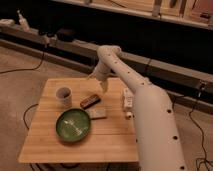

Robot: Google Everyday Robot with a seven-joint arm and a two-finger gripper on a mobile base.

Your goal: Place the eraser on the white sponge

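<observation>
The eraser (89,101), a small dark brown block with a reddish edge, lies flat on the wooden table (60,145) near its middle. The white sponge (98,114), a pale pad, lies just in front of it, next to the green plate (73,125). My gripper (102,86) hangs at the end of the white arm above the table's far half, a little behind and to the right of the eraser, and holds nothing that I can see.
A white cup (63,96) stands left of the eraser. A slim white bottle-like object (128,101) lies near the table's right edge, partly behind my arm. Cables run over the floor on both sides. A dark shelf wall stands behind the table.
</observation>
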